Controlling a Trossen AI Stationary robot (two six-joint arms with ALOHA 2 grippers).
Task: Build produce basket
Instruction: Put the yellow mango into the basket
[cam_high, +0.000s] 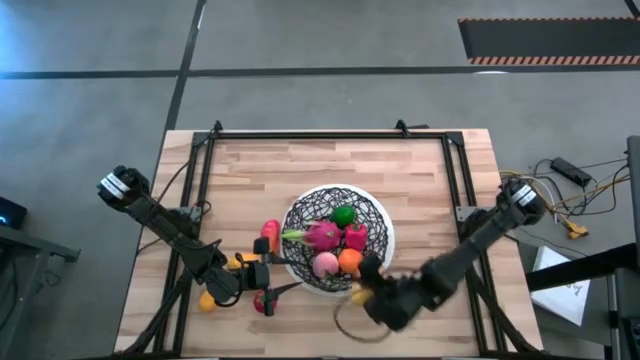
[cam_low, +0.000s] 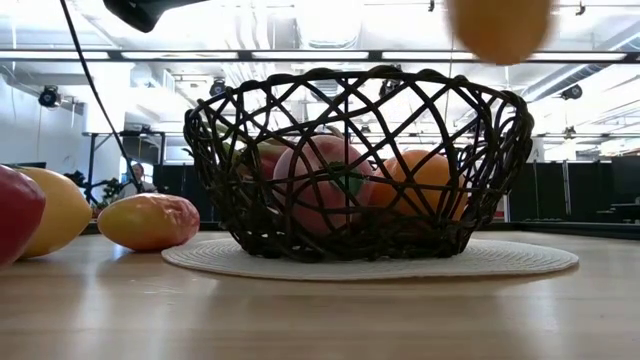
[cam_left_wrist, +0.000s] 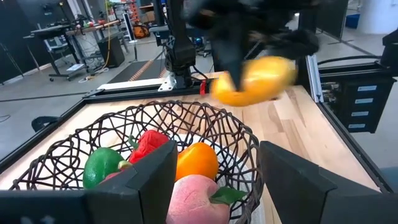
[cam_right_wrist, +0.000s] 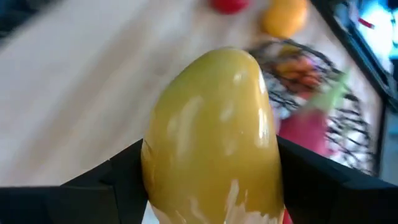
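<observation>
The black wire basket stands on a white round mat in the middle of the table. It holds a pink dragon fruit, a green lime, and red, orange and peach pieces. My right gripper is at the basket's near side, shut on a yellow fruit, which also shows in the left wrist view and at the top of the low view. My left gripper is open and empty at the basket's near left, with its fingers toward the basket. My right gripper pinches the yellow fruit by its two opposite sides between its two fingers. The fingers come slanting down from the table's right. The fruit is lifted clear of the table, higher than the basket's rim in the low view.
Loose pieces lie on the table left of the basket: a red and orange one, yellow ones, a red one, and a yellow-pink one. A black frame edges the table. Bare wood lies at the far side and the right.
</observation>
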